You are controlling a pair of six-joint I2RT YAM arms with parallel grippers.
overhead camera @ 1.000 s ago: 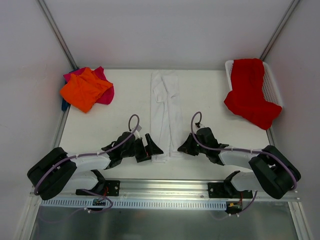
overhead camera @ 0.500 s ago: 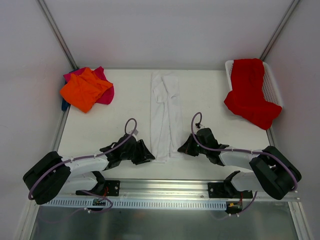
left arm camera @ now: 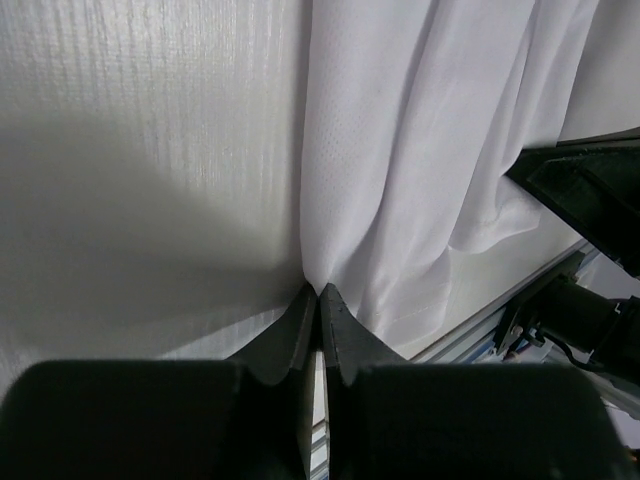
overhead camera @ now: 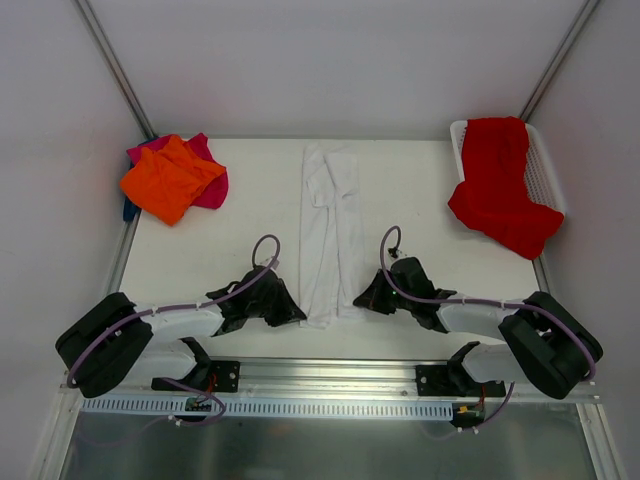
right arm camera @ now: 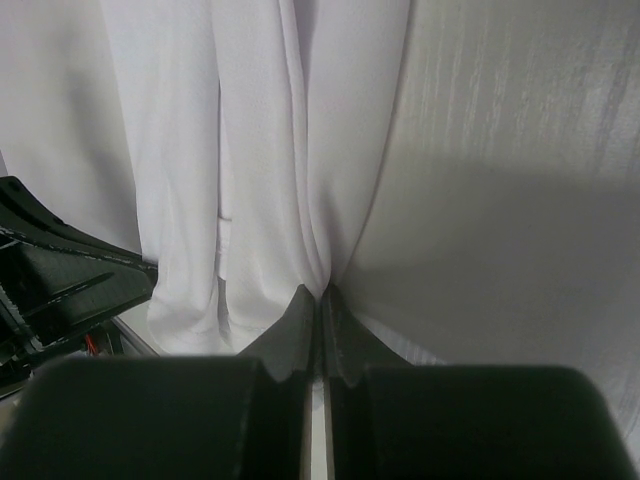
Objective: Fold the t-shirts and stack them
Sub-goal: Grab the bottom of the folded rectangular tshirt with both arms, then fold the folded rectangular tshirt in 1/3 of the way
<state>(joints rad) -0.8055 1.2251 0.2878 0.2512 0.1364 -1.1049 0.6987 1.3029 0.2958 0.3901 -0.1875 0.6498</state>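
A white t-shirt (overhead camera: 329, 225), folded into a long narrow strip, lies down the middle of the table. My left gripper (overhead camera: 298, 313) is shut on its near left edge (left arm camera: 318, 288). My right gripper (overhead camera: 360, 300) is shut on its near right edge (right arm camera: 322, 290). The cloth puckers into both pairs of closed jaws. An orange t-shirt (overhead camera: 170, 177) lies on a magenta-pink one (overhead camera: 207, 180) at the far left corner, with a bit of blue (overhead camera: 128, 209) under them. A red t-shirt (overhead camera: 500, 185) hangs over the basket's edge.
A white mesh basket (overhead camera: 545, 170) stands at the far right corner. A metal rail (overhead camera: 330, 375) runs along the near table edge, close behind both grippers. White walls close in the table on three sides.
My left gripper has moved down to the white shirt's near left edge and closed on it. The right gripper has stayed shut on the other edge.
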